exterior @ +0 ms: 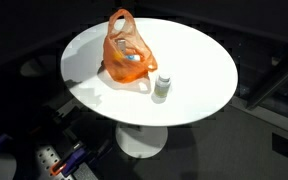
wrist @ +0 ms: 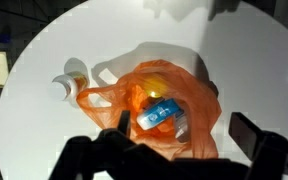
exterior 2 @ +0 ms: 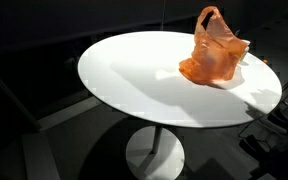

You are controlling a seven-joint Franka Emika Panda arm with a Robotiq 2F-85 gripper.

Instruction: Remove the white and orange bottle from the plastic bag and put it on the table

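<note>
Orange bag (exterior 2: pixel 216 55) sits beside the bottle (wrist: pixel 68 86) that wrist view shows.

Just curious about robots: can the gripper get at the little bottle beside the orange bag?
Probably yes. The bottle stands uncovered on the table, outside the bag, and the open gripper looks down from above.

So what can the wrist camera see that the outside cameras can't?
Only the wrist view looks straight down into the orange bag and shows the open gripper at the bottom edge. Only the exterior views show the table's pedestal and the dark floor around it. Both share the bag, the white table, and, in an exterior view, the small bottle standing beside the bag.
</note>
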